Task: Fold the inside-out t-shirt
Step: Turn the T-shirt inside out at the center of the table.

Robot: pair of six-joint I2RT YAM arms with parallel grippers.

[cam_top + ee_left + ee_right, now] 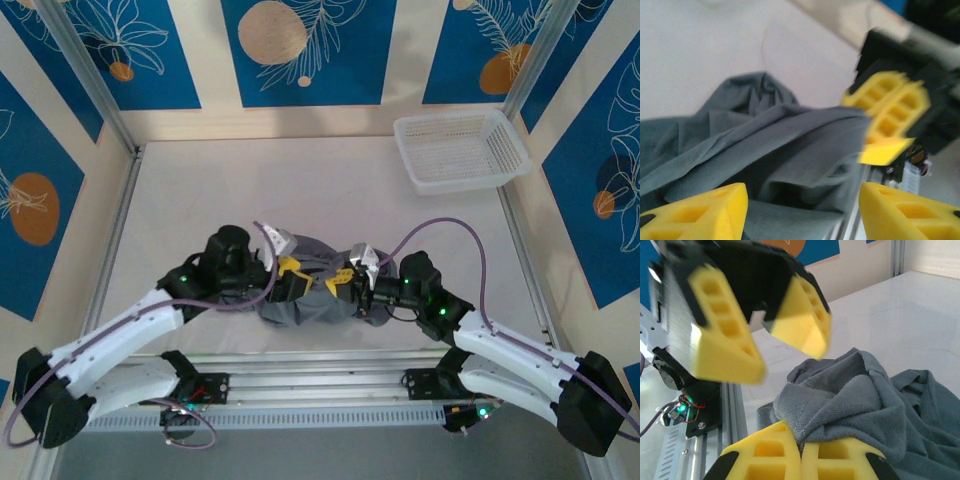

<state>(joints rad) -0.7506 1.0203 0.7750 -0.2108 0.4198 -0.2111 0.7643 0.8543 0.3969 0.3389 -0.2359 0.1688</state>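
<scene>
We see a plain dark grey t-shirt [300, 308], unprinted, on a pale off-white desk [300, 190], and a white mesh basket [455, 183]. The left hand [295, 277] and right hand [337, 283] are bright yellow on black. The walls [300, 50] carry blue panels with white leaf outlines and orange-tan discs.

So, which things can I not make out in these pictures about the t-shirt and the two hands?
Top view: the arms cover much of the bunched t-shirt; collar and sleeves cannot be told apart.
Right wrist view: the bottom edge cuts off the right hand, hiding how deep the cloth sits; the left hand is blurred.
Left wrist view: seams too soft to tell inside from outside.
</scene>
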